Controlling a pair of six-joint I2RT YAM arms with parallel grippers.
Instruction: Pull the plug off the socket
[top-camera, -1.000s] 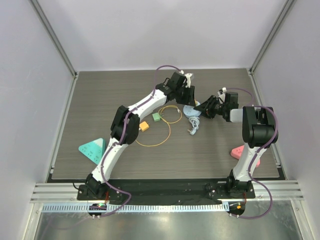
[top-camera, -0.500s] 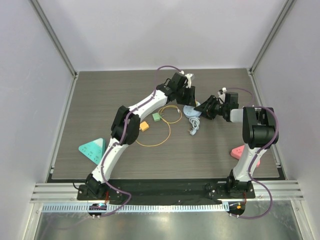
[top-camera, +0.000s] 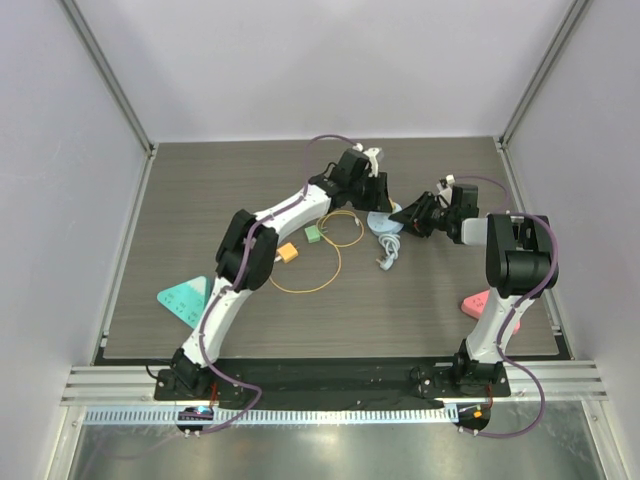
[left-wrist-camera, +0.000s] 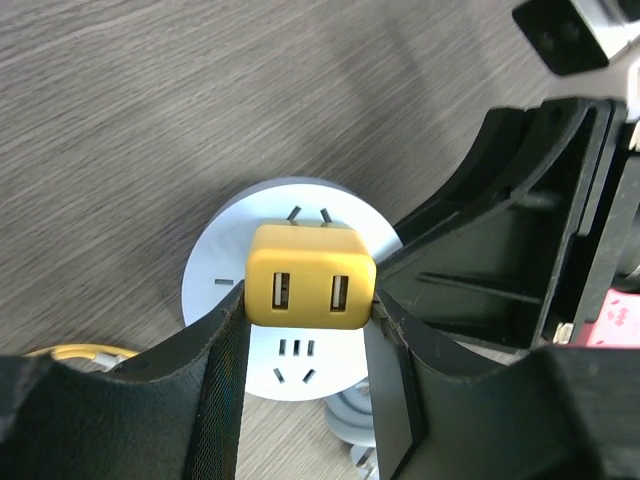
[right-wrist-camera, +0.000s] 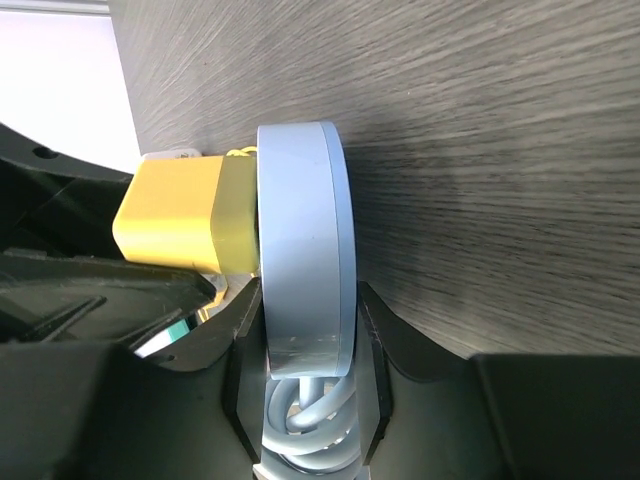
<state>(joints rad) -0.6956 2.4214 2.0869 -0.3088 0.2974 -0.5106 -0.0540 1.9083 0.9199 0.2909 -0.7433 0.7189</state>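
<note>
A yellow two-port USB plug (left-wrist-camera: 310, 290) sits on a round pale-blue socket disc (left-wrist-camera: 225, 300). My left gripper (left-wrist-camera: 308, 305) is shut on the plug's two sides from above. In the right wrist view the plug (right-wrist-camera: 175, 225) still lies against the disc's face (right-wrist-camera: 300, 240). My right gripper (right-wrist-camera: 305, 320) is shut on the disc's rim, above its coiled white cord (right-wrist-camera: 305, 420). In the top view the socket (top-camera: 383, 222) lies at mid-table between the left gripper (top-camera: 372, 195) and the right gripper (top-camera: 405, 218). The plug is hidden there.
A yellow cable loop (top-camera: 330, 250) with a green connector (top-camera: 313, 233) and an orange connector (top-camera: 289, 252) lies left of the socket. The socket's white cord end (top-camera: 385, 260) trails toward me. A teal triangle (top-camera: 184, 297) lies front left and a pink piece (top-camera: 485, 303) by the right arm.
The left wrist has stayed in place. Both grips are unchanged and the right arm has not moved.
</note>
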